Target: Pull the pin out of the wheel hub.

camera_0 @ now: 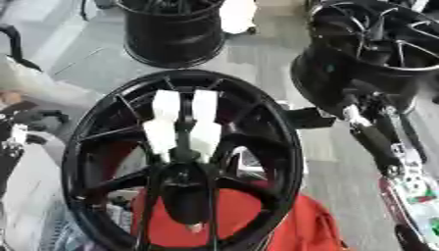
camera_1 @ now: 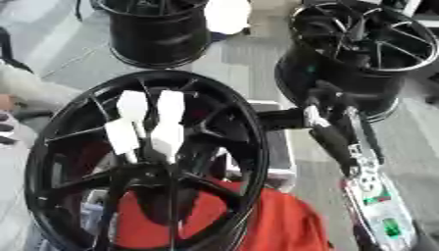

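Your right hand point(camera_1: 330, 135) is well to the right of the near wheel's hub point(camera_0: 184, 169); whether its fingers are curled or holding anything, I cannot tell. Reaching in askew could jam the white pin point(camera_0: 182, 125) against a spoke

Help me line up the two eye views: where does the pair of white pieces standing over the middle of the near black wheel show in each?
Left eye view: the white pieces sit just left of picture centre, above the hub of the near wheel.
Right eye view: the same pieces lie further left.
Shared landmark: the red cloth under the wheel's lower edge.
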Action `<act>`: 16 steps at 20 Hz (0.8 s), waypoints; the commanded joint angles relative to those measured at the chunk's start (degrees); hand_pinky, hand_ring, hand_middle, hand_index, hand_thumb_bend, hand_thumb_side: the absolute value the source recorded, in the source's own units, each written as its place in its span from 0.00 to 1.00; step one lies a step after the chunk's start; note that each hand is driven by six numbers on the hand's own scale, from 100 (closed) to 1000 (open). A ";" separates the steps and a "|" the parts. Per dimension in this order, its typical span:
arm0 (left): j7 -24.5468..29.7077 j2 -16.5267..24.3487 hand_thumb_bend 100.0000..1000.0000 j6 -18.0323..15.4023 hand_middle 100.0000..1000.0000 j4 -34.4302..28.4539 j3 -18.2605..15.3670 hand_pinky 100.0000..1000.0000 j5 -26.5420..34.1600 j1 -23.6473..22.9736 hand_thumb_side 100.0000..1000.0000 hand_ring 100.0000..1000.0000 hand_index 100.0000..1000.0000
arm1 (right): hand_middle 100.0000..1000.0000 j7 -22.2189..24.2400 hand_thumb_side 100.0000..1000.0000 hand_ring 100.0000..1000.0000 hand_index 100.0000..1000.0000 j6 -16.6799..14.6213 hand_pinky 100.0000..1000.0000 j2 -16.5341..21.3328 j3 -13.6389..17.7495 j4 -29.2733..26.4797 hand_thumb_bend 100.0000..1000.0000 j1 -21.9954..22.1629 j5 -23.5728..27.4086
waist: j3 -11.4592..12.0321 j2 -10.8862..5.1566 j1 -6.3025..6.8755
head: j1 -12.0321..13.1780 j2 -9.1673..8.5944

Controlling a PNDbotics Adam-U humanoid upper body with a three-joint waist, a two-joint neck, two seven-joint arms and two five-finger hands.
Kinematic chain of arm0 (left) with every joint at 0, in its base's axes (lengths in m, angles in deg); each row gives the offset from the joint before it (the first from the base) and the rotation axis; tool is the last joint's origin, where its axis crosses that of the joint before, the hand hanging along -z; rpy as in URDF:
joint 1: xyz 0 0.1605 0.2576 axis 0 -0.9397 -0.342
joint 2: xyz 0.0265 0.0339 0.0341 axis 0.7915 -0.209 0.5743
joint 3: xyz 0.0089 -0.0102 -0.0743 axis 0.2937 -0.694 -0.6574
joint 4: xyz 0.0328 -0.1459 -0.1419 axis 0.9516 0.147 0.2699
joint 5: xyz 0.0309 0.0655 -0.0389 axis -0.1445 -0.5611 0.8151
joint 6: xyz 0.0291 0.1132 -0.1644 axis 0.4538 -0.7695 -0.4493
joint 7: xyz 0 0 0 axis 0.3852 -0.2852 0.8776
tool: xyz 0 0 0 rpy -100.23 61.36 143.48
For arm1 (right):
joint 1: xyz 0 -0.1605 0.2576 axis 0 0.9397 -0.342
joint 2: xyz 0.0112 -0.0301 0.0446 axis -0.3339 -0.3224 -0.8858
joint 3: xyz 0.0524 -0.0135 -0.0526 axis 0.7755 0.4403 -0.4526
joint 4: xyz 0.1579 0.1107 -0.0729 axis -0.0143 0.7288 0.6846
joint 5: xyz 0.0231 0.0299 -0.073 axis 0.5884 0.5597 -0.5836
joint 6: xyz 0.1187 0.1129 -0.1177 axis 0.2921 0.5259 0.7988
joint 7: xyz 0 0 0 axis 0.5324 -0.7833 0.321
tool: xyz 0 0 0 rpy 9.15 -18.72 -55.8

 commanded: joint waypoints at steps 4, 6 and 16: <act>-0.33 1.60 0.00 -0.23 0.60 -1.38 -0.34 0.51 0.63 0.60 0.66 0.60 0.83 | 0.73 -0.11 0.34 0.68 0.86 -0.10 0.64 0.36 0.31 -1.13 0.00 -0.42 -0.01 | -0.07 -0.65 0.31 | -0.06 -0.30; -0.27 1.71 0.00 -0.26 0.60 -1.40 -0.28 0.51 0.71 0.63 0.66 0.60 0.83 | 0.73 -0.08 0.34 0.68 0.86 -0.11 0.64 0.34 0.31 -1.13 0.00 -0.41 -0.01 | -0.09 -0.71 0.32 | -0.01 -0.31; -0.64 18.86 0.00 -6.52 0.62 -2.69 2.40 0.53 3.30 -0.31 0.76 0.61 0.84 | 0.73 0.06 0.34 0.68 0.86 -0.06 0.64 0.88 0.14 -0.92 0.00 -0.38 -0.25 | -0.78 -0.95 1.19 | -0.37 -0.54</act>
